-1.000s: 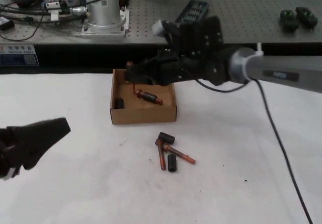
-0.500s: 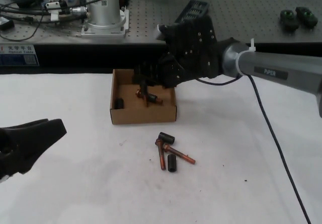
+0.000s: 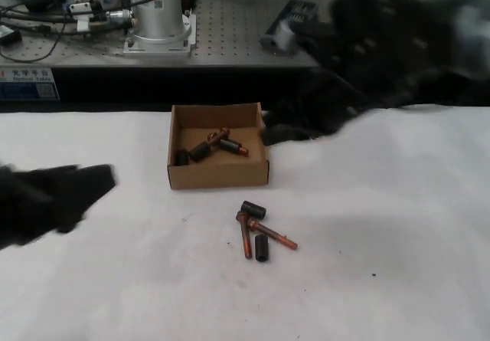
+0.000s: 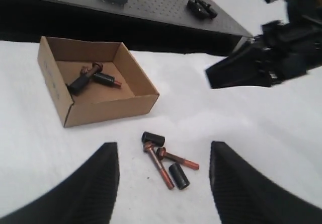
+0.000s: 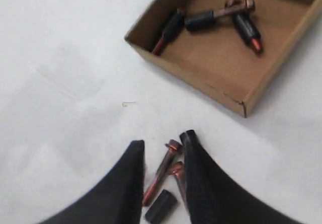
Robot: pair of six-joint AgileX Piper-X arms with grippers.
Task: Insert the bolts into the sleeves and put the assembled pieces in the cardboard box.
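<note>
Left pincer (image 4: 163, 144) first: released wide, grasping nothing, hanging over the near left of the surface (image 3: 367, 280). Further right, inside the cardboard box (image 3: 218, 176), three assembled pieces (image 5: 201, 18), lying close together. Just near of the box, two loose bolts (image 4: 158, 164) and two loose sleeves (image 4: 152, 137), bunched in one small group. By the box's far right corner, right pincer (image 5: 161, 144) slightly parted, also empty. Seems between two deliveries; next, calls for taking one bolt and one sleeve, then lining them up.
</note>
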